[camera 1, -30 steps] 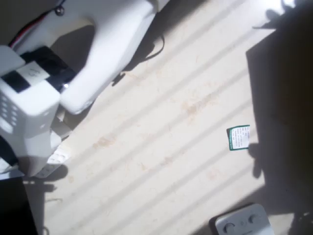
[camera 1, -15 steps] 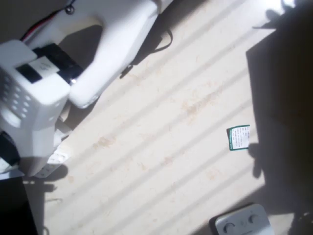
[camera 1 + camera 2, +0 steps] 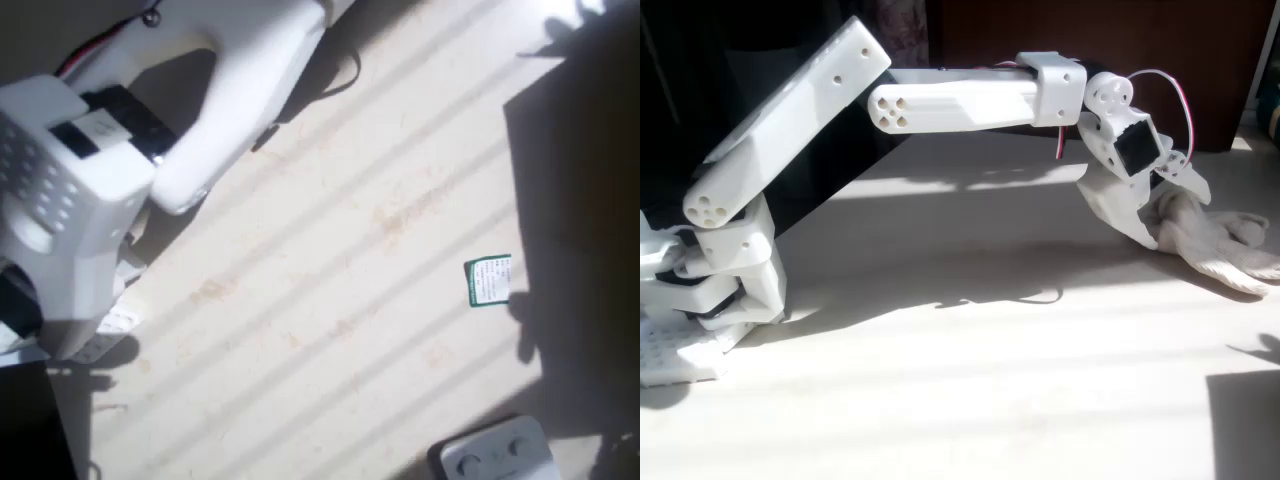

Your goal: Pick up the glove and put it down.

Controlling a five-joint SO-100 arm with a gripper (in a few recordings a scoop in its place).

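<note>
Jaws (image 3: 1155, 215) pinching glove (image 3: 1210, 245) at cuff end; glove fingers trail onto table (image 3: 940, 400), far right in fixed view. Overhead view: arm (image 3: 80, 190) has shifted up-right over last second. Judgement: grasp made, lift beginning or barely started.

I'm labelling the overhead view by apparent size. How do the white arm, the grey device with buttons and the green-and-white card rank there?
1. White arm, though nearest the camera.
2. Grey device, cut off by the frame edge.
3. Card.
</note>
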